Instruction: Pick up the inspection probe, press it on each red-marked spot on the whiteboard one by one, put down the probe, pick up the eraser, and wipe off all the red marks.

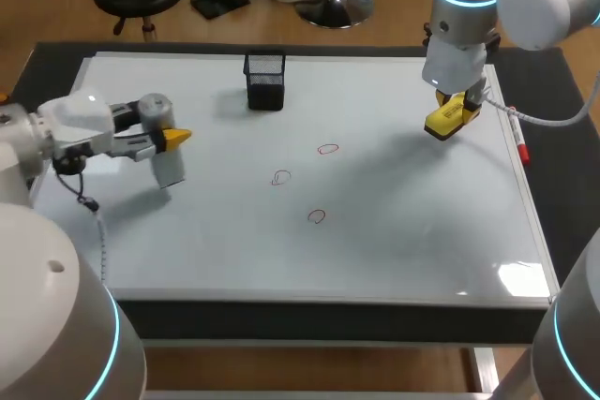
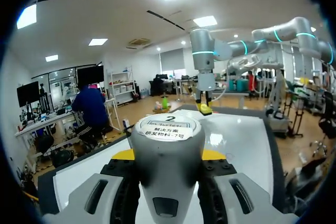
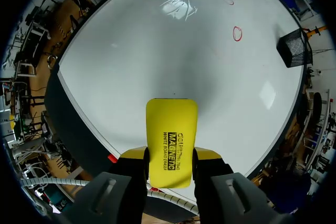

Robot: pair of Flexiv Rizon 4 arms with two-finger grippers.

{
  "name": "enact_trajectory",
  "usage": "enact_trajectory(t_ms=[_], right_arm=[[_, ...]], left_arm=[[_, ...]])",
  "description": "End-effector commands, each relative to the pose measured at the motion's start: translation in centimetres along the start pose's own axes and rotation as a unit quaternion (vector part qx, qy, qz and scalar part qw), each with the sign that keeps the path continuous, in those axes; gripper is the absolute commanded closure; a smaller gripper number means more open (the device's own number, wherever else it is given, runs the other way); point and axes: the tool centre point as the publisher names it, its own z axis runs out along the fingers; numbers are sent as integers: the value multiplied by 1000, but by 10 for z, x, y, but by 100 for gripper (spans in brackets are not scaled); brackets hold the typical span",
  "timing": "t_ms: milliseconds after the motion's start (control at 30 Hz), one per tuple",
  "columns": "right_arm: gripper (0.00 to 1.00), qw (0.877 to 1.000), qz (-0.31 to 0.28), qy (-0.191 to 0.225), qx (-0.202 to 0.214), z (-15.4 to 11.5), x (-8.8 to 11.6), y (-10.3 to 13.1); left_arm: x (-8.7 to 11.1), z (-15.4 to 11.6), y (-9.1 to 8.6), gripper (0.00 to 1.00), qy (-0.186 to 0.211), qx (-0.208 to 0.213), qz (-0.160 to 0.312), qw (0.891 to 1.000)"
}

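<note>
Whiteboard [image 1: 394,250] covering the table; left gripper [image 1: 174,138] at left, clenched on the grey inspection probe [image 1: 168,169]; right gripper [image 1: 457,111] at far right, grasping the yellow eraser [image 1: 442,123] above the board; black mesh holder [image 1: 265,80] far centre; three red marks [image 1: 327,149] mid-board, unwiped.

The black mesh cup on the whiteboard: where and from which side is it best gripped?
Probably at its rim, from above. The cup stands upright, open top up, with flat-looking walls, so a hand could pinch one wall from inside and outside. Both hands are full: the left hand holds the probe, the right hand the eraser.
</note>
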Motion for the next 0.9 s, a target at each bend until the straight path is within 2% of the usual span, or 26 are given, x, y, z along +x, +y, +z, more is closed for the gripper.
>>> enact_trajectory(t_ms=[33,233,433,900], right_arm=[[100,1000,-1,1,2,-1,0,-1],[100,1000,-1,1,2,-1,0,-1],[100,1000,-1,1,2,-1,0,-1],[100,1000,-1,1,2,-1,0,-1]], left_arm=[[3,-24,-2,100,-24,3,1,1000],[-8,-39,6,100,-54,3,-7,998],[-12,-47,7,100,-67,1,-8,998],[-14,-49,8,100,-71,3,-12,997]])
